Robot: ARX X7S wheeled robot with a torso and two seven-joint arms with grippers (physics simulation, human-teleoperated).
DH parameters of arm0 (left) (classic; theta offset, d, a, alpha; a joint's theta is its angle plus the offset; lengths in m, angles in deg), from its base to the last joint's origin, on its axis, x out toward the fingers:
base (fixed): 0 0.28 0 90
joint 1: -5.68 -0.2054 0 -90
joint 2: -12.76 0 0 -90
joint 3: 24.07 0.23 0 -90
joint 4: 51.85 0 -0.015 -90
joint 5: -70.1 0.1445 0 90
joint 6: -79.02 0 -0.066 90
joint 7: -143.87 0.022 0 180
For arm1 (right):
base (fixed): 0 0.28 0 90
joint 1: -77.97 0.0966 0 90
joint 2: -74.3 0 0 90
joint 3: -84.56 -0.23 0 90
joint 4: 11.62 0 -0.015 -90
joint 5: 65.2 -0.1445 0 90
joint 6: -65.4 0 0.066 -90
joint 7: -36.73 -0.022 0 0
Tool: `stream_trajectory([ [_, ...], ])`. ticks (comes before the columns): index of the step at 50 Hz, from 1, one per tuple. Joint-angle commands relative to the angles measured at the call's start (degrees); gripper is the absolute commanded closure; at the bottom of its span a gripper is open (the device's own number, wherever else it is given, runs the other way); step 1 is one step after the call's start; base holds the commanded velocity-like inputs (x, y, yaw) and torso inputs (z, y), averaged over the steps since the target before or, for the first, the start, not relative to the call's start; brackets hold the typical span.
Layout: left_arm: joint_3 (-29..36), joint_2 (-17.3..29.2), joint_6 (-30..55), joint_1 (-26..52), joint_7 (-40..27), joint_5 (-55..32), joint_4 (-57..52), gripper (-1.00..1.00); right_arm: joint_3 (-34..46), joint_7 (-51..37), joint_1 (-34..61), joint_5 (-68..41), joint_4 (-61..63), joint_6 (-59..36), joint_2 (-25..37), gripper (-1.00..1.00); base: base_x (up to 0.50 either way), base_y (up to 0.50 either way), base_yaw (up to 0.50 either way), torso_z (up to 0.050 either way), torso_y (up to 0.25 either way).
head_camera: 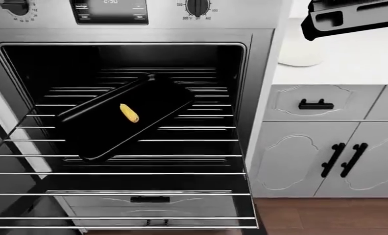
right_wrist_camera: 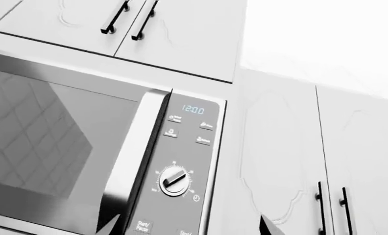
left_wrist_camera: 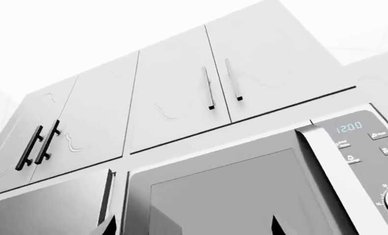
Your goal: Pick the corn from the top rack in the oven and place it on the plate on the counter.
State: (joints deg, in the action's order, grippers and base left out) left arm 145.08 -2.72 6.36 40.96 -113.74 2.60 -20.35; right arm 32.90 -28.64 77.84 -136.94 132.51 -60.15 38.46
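The oven (head_camera: pixel 259 73) stands open with its dark inside in the head view. The small yellow corn (head_camera: pixel 129 113) lies on a black baking tray (head_camera: pixel 115 132) that sits slantwise on the wire top rack (head_camera: pixel 201 128). The cream-white plate (head_camera: pixel 300 55) partly shows on the white counter (head_camera: pixel 351 63) right of the oven. Both grippers are raised, far above the corn. My left gripper (left_wrist_camera: pixel 192 226) is open and empty, with only its fingertips showing. My right gripper (right_wrist_camera: pixel 190 225) is open and empty. A black part of the right arm (head_camera: pixel 351 17) hangs above the counter.
Rack wires (head_camera: pixel 115 195) reach out toward me past the oven front. White cabinets with black handles (head_camera: pixel 341 159) stand under the counter. Both wrist views face a steel microwave (left_wrist_camera: pixel 246 186) (right_wrist_camera: pixel 83 147) and white upper cabinets (left_wrist_camera: pixel 181 98).
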Motion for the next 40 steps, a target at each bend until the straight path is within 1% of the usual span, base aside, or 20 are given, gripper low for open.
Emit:
stream_trajectory([
  [1,-0.36,-0.48,-0.26,-1.02,-0.22,0.41,-0.09,-1.00,-0.07,-0.22,-1.75,0.41,-0.15,1.06,0.41,-1.00,0.50,-0.16,0.00,0.000,0.000],
  [3,-0.31,-0.59,-0.36,-1.34,-0.42,0.60,-0.21,-1.00,-0.80,0.02,-3.05,1.71,0.35,2.87,0.79,-1.00,0.50,-0.16,0.00,0.000,0.000],
  [7,-0.36,-1.03,-0.42,-1.66,-0.64,0.59,-0.30,-1.00,-0.32,-0.51,-2.41,1.17,0.47,1.55,0.97,-1.00,0.00,0.00,0.00,0.000,0.003],
  [10,-0.53,-1.40,-0.52,-1.71,-0.63,0.48,-0.22,-1.00,0.85,-0.98,-0.62,0.49,0.60,-1.40,0.71,-1.00,0.00,0.00,0.00,0.000,0.000],
  [20,-0.86,-1.66,-0.42,-2.05,-0.63,0.33,-0.25,-1.00,0.96,-0.53,-1.47,1.15,0.35,-0.78,0.64,-1.00,0.00,0.50,0.00,0.000,0.000],
  [31,-0.91,-0.79,-0.89,-3.14,-0.36,1.04,-0.22,-1.00,1.16,-0.53,-1.10,0.76,0.35,-1.05,0.20,-1.00,0.01,0.50,0.00,0.000,0.000],
  [38,-1.22,-1.29,-0.62,-2.99,-0.91,0.16,-0.26,-1.00,0.68,-0.57,-1.12,0.49,0.89,-0.37,0.43,-1.00,0.02,0.50,0.00,0.000,0.000],
  [40,-1.16,-1.47,-0.38,-3.12,-0.98,0.04,-0.20,-1.00,0.43,-0.67,-2.00,0.72,0.61,0.45,0.66,-1.00,0.01,0.04,0.00,0.000,0.000],
])
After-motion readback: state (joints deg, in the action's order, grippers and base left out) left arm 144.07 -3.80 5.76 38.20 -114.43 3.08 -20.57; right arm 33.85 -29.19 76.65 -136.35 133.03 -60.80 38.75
